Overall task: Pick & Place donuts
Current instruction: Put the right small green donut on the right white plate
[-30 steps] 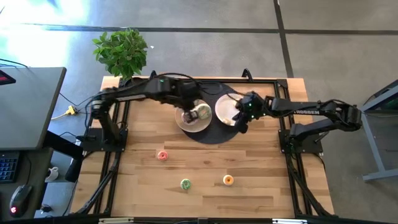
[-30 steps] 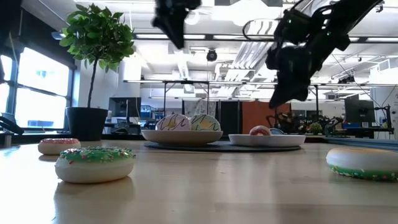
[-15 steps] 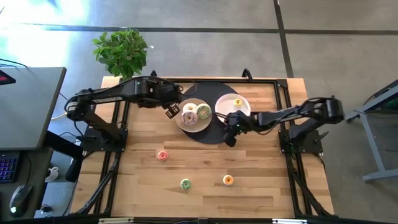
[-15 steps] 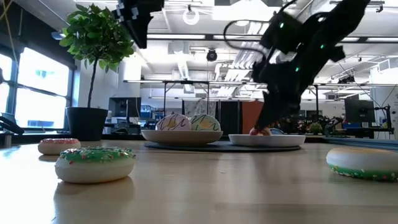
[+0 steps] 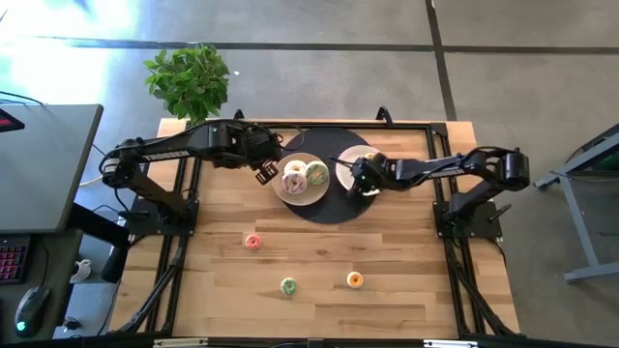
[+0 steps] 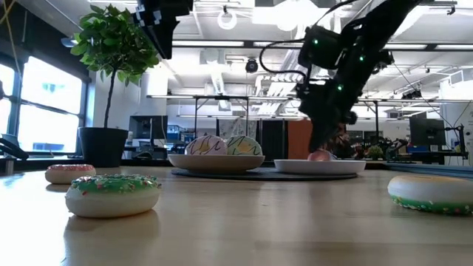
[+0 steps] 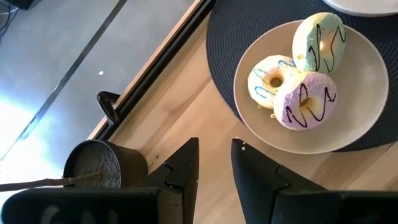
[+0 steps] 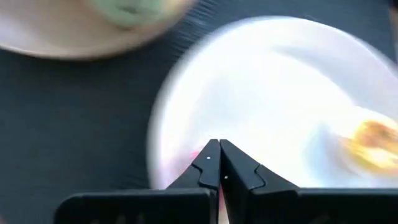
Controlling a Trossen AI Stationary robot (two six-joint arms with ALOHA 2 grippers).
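1. Donuts here are small toy rings with coloured icing: three larger ones, a white one with blue lines, a lilac one with dark lines and a pale green one, sit crowded together, touching, in the cream plate.
2. Right end effector has its fingers pressed together with nothing between them, low over the near edge of the white plate; a bit of pink shows just beside the fingertips, too blurred to name.
3. Left end effector hangs above the worktop just beside the cream plate, fingers slightly apart and holding nothing.
4. White plate holds a small yellow-orange donut, smeared in the wrist view; in the low view a pink donut peeks over its rim.
5. Both plates rest on a round dark mat.
6. Loose on the bare worktop, well apart, lie a pink donut, a green one and an orange one.
7. Low view cuts off the donut at its right edge.
8. Potted plant stands at the far left corner.
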